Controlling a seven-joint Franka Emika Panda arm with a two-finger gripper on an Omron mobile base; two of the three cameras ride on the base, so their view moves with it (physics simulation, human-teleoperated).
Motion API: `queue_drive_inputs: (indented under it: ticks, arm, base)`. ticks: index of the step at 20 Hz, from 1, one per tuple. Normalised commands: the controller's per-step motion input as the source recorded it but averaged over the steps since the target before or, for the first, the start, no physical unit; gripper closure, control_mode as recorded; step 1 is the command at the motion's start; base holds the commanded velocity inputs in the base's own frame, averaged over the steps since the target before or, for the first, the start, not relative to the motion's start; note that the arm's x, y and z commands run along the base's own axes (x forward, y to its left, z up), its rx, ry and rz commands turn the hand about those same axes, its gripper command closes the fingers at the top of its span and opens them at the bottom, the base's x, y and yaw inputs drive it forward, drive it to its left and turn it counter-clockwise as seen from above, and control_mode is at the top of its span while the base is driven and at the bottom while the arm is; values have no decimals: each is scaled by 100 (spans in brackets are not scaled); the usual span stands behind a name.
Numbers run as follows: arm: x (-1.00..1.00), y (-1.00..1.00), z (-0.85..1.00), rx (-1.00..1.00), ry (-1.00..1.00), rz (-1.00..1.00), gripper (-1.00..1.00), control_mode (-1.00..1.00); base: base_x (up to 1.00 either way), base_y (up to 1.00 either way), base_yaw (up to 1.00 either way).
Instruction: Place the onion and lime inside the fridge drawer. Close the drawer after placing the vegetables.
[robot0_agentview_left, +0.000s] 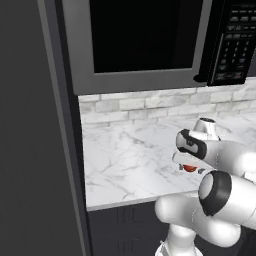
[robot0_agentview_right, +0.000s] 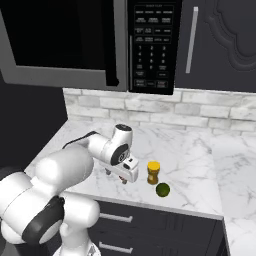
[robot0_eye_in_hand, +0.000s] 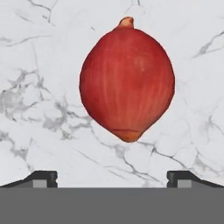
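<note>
Close below my hand camera, the onion (robot0_eye_in_hand: 127, 81) lies on the marble worktop (robot0_eye_in_hand: 35, 65). My claw (robot0_eye_in_hand: 112, 178) hangs spread above it; I should descend straight, centred, then squeeze gently.

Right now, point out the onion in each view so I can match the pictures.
Left base view: onion, a red sliver under the hand, right of centre.
Right base view: I cannot make it out; the hand covers that spot.
Hand view: onion, centre, above the fingers.
Shared landmark: marble counter.
</note>
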Motion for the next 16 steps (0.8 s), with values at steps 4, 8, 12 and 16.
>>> queue_drive_inputs:
  ticks: [4,8,12,16]
  arm:
    - [19,-20,-16,0,1,-3,-100,-100]
    - [24,-18,-18,0,1,-3,-100,-100]
    - [23,-11,-17,0,0,-2,-100,-100]
    - [23,-1,-13,0,0,-2,-100,-100]
  base:
    - [0,0,0]
    - [0,0,0]
    - [0,0,0]
    - [0,0,0]
